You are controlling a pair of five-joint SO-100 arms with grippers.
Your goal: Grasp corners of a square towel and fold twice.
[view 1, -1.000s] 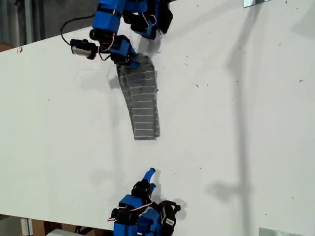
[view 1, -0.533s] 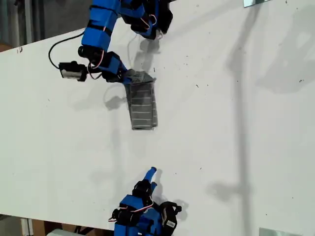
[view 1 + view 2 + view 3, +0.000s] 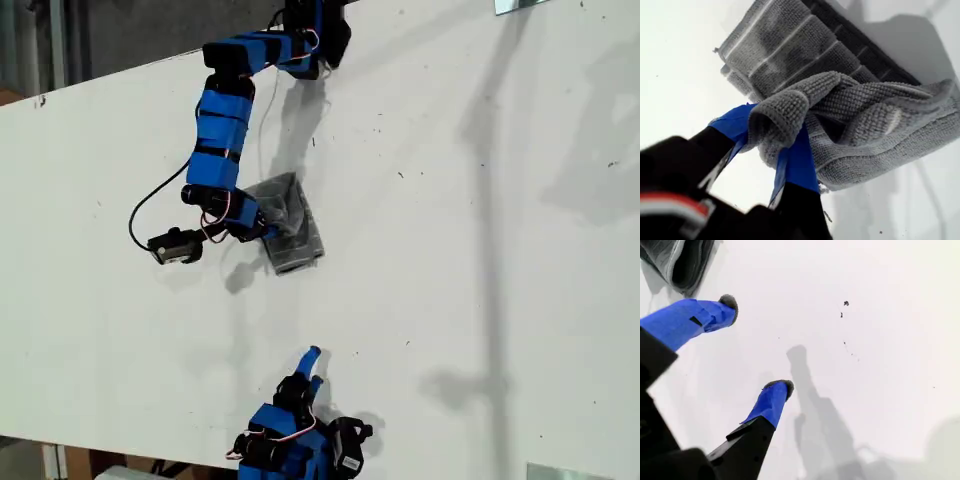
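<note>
The towel (image 3: 290, 225) lies on the white desk (image 3: 480, 250), a little toward the exterior view's left of the middle. It is grey with thin white stripes and it is folded into a small, bunched pile. In the first wrist view the striped layers (image 3: 790, 50) lie flat on the desk, and one edge of the cloth is lifted and rolled over them.

The first tool (image 3: 772, 142) is clenched on this lifted edge of the towel (image 3: 785, 110); the grey fabric wraps over its blue fingers (image 3: 800, 160). In the exterior view, this arm (image 3: 225, 120) reaches down from the top edge, and its tool (image 3: 262, 228) touches the towel's side that faces the exterior view's left.

The second tool (image 3: 757, 347) is released, with its blue fingertips (image 3: 775, 397) wide apart above the bare desk (image 3: 880, 340). In the exterior view it (image 3: 308, 362) stands near the bottom edge, well apart from the towel.
</note>
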